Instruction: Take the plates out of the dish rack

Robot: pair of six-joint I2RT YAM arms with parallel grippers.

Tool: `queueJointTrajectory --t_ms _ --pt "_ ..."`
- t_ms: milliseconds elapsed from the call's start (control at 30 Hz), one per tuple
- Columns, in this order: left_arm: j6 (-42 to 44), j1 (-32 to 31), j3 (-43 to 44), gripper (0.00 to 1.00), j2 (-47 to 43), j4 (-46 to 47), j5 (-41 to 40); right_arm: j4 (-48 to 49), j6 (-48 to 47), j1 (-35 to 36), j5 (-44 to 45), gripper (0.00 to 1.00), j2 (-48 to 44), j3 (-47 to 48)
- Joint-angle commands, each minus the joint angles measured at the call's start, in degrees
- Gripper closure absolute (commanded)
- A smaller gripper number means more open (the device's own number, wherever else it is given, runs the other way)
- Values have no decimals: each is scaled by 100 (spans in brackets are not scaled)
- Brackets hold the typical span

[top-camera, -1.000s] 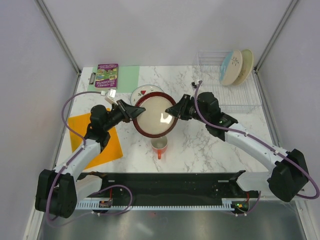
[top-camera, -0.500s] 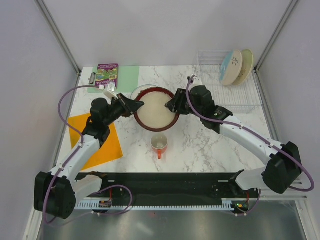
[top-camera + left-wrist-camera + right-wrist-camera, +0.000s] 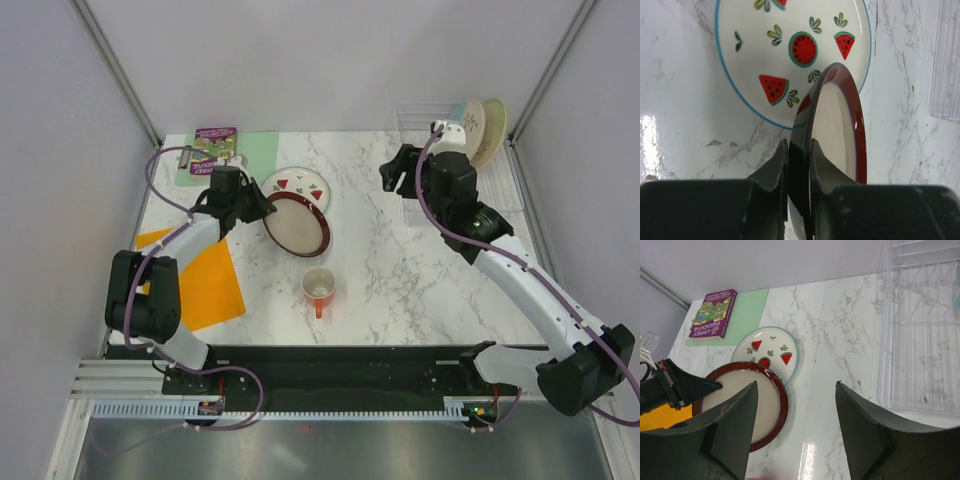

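On the left half of the table (image 3: 400, 270), stacking is in hand. The left end effector (image 3: 262, 208) carries the maroon plate (image 3: 297, 225), tilted, just over the near edge of the fruit plate (image 3: 300, 183), which lies flat on the marble. I cannot tell whether the two plates touch.

Progress, my judgement: two of four plates are out of the rack (image 3: 490, 195). The sprig plate (image 3: 462, 132) and the yellow plate (image 3: 493, 125) stand upright at its far end.

Left end effector: its fingers (image 3: 775, 167) are pressed together on the maroon rim. The left wrist view shows the plate nearly edge-on between them, so it pinches the plate and nothing else.

Right end effector (image 3: 395, 175): fingers spread wide and empty, hanging over bare marble between the stack and the rack. It touches nothing.

Next move, as I read it:
- Left: level the maroon plate, lower it centred on the fruit plate, then spread the fingers. Released at this tilt, it could slide off toward the mug (image 3: 318, 288).
- Right: swing back to the rack and take the sprig plate by its upper rim, lifting it straight up so it does not drag the yellow plate behind it.
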Motion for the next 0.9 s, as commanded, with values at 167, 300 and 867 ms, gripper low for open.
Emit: queueJointTrajectory --t_ms 167,300,867 --pt "-193 160 1118 98 885 1093 424 -82 -414 -526 -146 30 -21 -527" --pt "-271 361 1347 98 1148 1163 546 -12 -405 -596 -260 30 207 -676" --pt "-1546 1127 1725 98 2379 2762 2146 437 -300 -649 -849 28 1086 -870"
